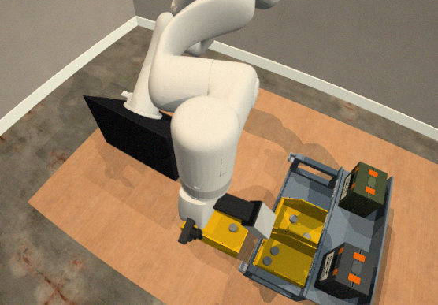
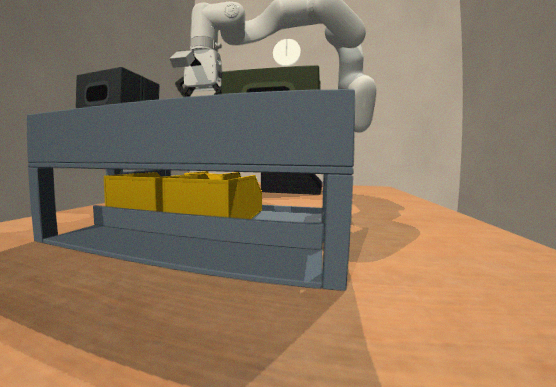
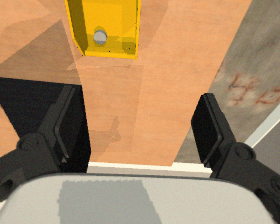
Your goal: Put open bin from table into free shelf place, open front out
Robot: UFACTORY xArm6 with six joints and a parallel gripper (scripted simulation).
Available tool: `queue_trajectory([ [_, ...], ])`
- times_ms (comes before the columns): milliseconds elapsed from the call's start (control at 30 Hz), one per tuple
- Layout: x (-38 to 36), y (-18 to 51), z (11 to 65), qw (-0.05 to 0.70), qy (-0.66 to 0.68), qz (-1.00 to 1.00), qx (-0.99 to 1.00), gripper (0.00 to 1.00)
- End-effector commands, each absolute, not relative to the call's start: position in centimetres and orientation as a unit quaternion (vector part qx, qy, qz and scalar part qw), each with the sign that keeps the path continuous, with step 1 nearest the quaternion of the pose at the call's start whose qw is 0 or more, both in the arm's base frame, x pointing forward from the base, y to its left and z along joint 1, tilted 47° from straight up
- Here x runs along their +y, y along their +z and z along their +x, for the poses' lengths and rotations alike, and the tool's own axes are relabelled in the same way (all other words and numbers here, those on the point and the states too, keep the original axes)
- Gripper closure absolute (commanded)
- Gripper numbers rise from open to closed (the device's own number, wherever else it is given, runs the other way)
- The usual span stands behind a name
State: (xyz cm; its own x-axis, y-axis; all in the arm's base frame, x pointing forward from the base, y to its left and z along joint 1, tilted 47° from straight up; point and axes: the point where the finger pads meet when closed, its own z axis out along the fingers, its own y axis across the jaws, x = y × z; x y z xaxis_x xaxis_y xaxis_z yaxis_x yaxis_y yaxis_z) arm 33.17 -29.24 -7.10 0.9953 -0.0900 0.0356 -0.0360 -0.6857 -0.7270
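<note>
Bin [image 1: 222, 239] [image 3: 122, 22]: on table, part inside | shelf bins [image 1: 301, 216] [image 2: 196, 196]: parts inside | tool [image 3: 138, 104]: wide

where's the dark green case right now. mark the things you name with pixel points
In the top view, the dark green case [image 1: 364, 188] [image 2: 280, 77] sits on the shelf unit's upper board at the right, beyond the empty end of the yellow bins' row.
</note>
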Motion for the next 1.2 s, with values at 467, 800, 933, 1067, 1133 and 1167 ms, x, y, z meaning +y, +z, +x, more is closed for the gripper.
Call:
queue_trajectory([
  [467, -29.34, -6.90, 33.26, 0.393, -0.036, -0.918, 0.035, 0.00],
  [800, -29.21, -6.93, 33.29, 0.393, -0.036, -0.918, 0.035, 0.00],
  [933, -29.01, -6.97, 33.34, 0.393, -0.036, -0.918, 0.035, 0.00],
  [1067, -29.01, -6.97, 33.34, 0.393, -0.036, -0.918, 0.035, 0.00],
  [1133, -29.01, -6.97, 33.34, 0.393, -0.036, -0.918, 0.035, 0.00],
  [1167, -29.01, -6.97, 33.34, 0.393, -0.036, -0.918, 0.035, 0.00],
])
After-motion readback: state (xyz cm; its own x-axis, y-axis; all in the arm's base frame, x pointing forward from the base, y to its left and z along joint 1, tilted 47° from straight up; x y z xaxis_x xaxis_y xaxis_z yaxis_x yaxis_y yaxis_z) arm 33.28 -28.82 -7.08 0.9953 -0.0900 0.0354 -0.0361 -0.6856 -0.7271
